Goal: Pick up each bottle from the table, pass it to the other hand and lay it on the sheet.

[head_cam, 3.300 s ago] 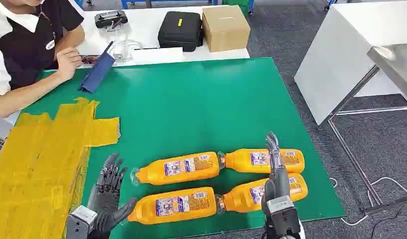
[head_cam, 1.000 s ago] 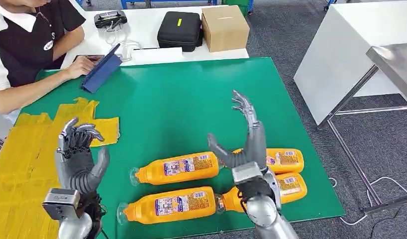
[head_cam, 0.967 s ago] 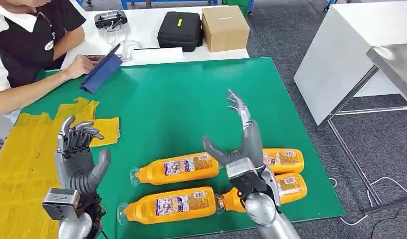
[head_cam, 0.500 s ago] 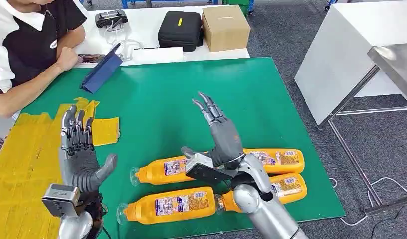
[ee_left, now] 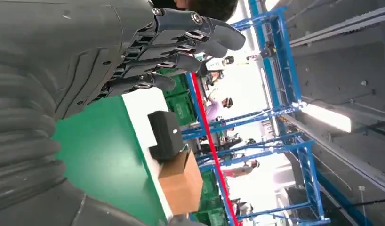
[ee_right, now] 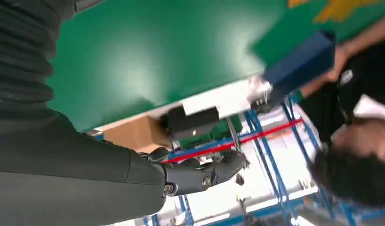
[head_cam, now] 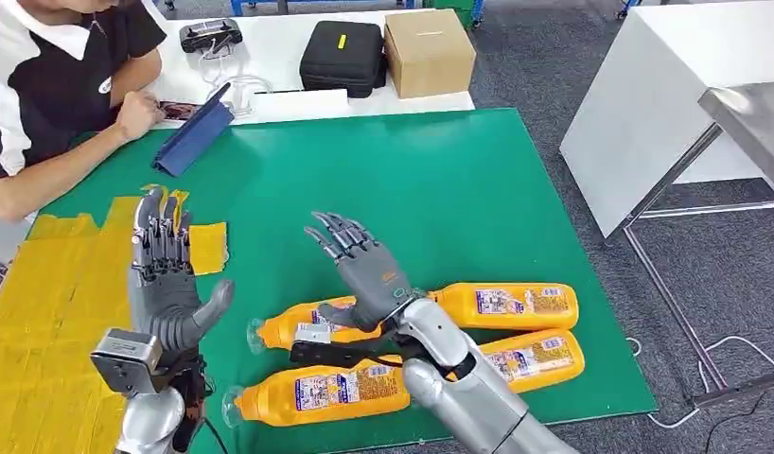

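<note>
1. Bottles, four orange ones with white labels, lie on their sides on the green table point(head_cam: 440, 180), grouped in two rows of two near its front edge, none held and none on the sheet.
2. Green table: the largest surface, running from the robot back to a white table point(head_cam: 279, 57) behind it.
3. Yellow sheet point(head_cam: 52, 312) covers the left part of the green table, well apart from the bottles, with nothing lying on it.
4. A person point(head_cam: 52, 85) in a black and white shirt sits at the far left corner, one hand by a blue tablet case point(head_cam: 194, 137) propped at the table edge.
5. On the white table stand a black case point(head_cam: 341, 57) and, just beside it, a cardboard box point(head_cam: 429, 52).
6. Right hand point(head_cam: 364, 270) is raised above the back left bottle point(head_cam: 317, 323), fingers spread and reaching up and left, holding nothing; its arm crosses over the front row.
7. Left hand point(head_cam: 166, 284) is upright over the sheet's edge, palm turned toward the bottles, fingers straight and apart, empty.
8. Front left bottle point(head_cam: 317, 390) lies nearest the robot; back right bottle point(head_cam: 506, 305) and front right bottle point(head_cam: 535, 357) lie beyond the right arm.
</note>
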